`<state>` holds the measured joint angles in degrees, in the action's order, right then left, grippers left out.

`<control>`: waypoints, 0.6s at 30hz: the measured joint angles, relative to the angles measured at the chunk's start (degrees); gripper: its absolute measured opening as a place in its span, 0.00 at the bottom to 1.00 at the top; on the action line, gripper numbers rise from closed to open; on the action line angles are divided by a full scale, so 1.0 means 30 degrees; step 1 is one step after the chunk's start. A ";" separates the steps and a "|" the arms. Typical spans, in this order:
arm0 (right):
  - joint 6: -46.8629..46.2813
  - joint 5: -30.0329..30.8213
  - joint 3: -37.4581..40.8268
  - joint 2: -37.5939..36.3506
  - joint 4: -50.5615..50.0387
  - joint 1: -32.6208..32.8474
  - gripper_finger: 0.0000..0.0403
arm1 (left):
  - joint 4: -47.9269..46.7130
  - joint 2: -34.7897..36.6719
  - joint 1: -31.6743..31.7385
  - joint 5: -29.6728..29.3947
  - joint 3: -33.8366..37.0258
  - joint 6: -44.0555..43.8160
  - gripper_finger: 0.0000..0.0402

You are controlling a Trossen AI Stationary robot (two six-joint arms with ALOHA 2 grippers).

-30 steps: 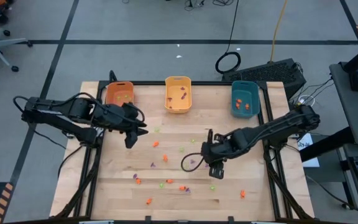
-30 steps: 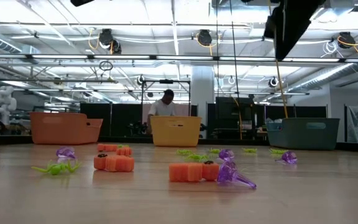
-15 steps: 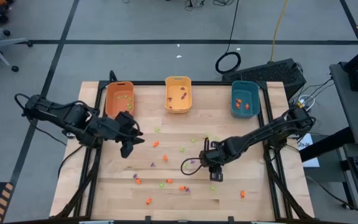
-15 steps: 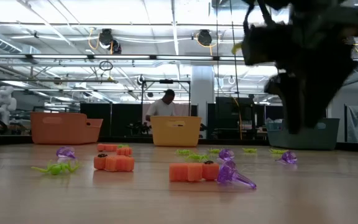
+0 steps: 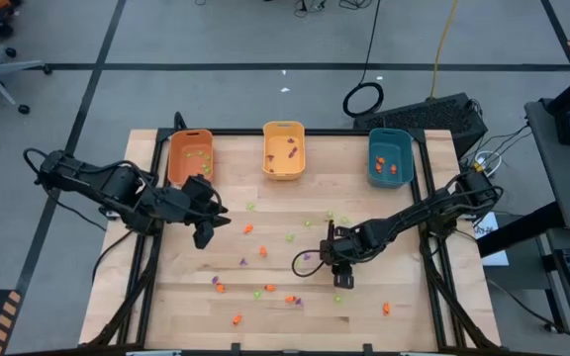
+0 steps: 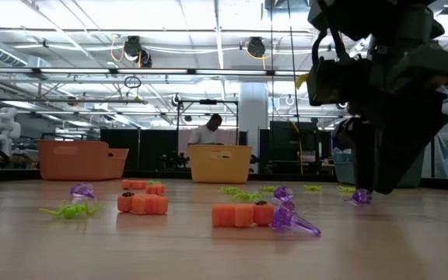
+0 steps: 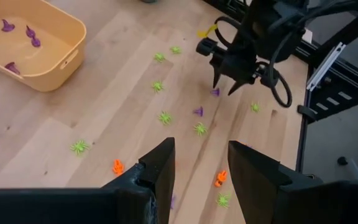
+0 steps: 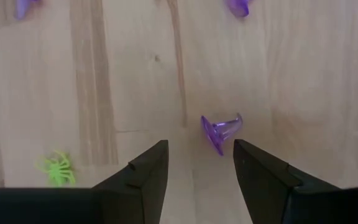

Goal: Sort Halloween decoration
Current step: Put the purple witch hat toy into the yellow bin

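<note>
**Poised to pick a purple hat (image 8: 221,134) off the table (image 5: 166,297), just toward 4 o'clock from its centre.**

Hangs the right gripper (image 8: 197,149) low over the hat, fingers apart and holding nothing. Should shift a touch to centre the hat, which lies on its side slightly off the midline. Then drop straight down, pinch across the cone rather than the thin brim, and lift before swinging to 12 o'clock. Judged a fiddly grasp, likely to skid if clipped. Leaves the left gripper (image 7: 201,149) waiting at 9 o'clock, likewise parted and empty. Counting down: one table; three bins (image 5: 284,150) along the 12 o'clock edge; two grippers; about twenty loose trinkets (image 5: 263,251), too small for an exact tally.
</note>
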<state>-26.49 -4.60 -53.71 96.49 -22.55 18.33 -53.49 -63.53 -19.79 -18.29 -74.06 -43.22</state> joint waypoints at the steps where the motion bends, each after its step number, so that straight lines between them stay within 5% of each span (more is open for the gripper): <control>1: 0.0001 0.0000 0.0013 0.0065 -0.0005 0.0000 0.42 | -0.0003 0.0000 0.0000 -0.0010 0.0000 -0.0004 0.37; 8: 0.0063 0.0056 -0.0007 0.0526 0.0433 0.0000 0.39 | -0.0006 0.0000 0.0000 -0.0526 0.0000 0.0014 0.37; 18: -0.0147 0.0203 -0.0015 0.0822 0.0785 -0.0015 0.19 | -0.0003 0.0000 0.0000 -0.0586 0.0000 0.0015 0.37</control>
<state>-26.93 -3.99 -53.76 98.96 -20.19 18.28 -53.50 -63.53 -19.79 -20.04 -74.06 -43.18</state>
